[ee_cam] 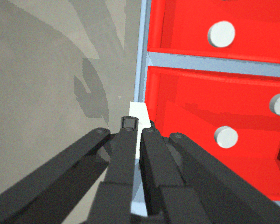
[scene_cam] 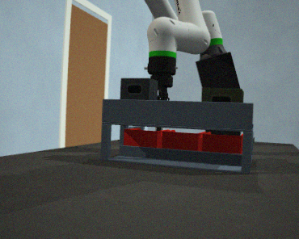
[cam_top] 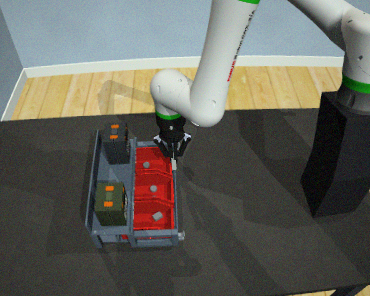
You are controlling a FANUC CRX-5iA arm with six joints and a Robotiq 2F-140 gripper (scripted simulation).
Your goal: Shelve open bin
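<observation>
Three red open bins stand side by side in the grey shelf's [cam_top: 95, 200] lower row, each with a grey part in it. The far bin [cam_top: 151, 163] lies right beside my gripper [cam_top: 173, 161]. The middle bin [cam_top: 153, 188] and the near bin [cam_top: 155, 216] stand next to it, and all three fronts look in line along the front lip. In the wrist view my gripper [ee_cam: 136, 115] is shut, its tips at the lip's edge just outside the nearest bin [ee_cam: 216, 140], with a small white piece between the fingers. In the exterior view the bins [scene_cam: 180, 140] look level under the board.
A dark box [cam_top: 115, 141] and an olive box [cam_top: 110, 202] sit on the shelf's upper board, behind the bins. The robot's black pedestal [cam_top: 343, 155] stands at the table's right side. A door [scene_cam: 85, 77] shows in the far wall.
</observation>
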